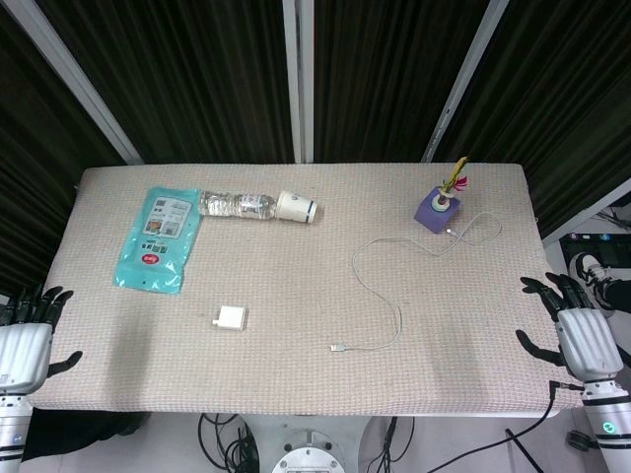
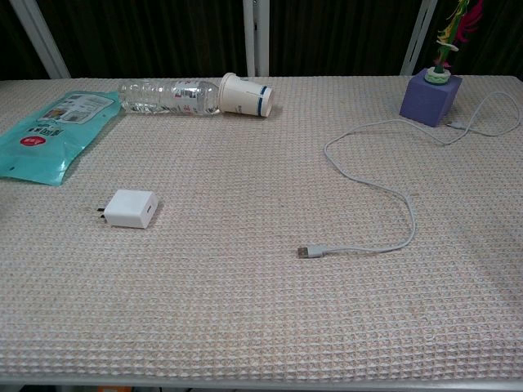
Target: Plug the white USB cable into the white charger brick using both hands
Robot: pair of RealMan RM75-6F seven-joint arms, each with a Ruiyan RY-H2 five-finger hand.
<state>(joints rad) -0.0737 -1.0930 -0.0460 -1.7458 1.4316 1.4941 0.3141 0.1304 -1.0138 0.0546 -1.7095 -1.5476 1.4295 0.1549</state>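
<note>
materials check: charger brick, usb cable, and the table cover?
Small white square charger brick: looks like smooth hard plastic with a slightly glossy shell; metal prongs on its left end.
Thin white USB cable: flexible rubbery or plastic jacket, lying in loose curves; its plug tip looks metallic.
Beige waffle-textured table cover: likely woven fabric or a soft mat, matte; exact material unclear.

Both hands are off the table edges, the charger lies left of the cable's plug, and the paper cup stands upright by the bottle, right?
Not quite: the cup lies on its side, its mouth against the bottle, as the chest view shows. The rest holds.
</note>
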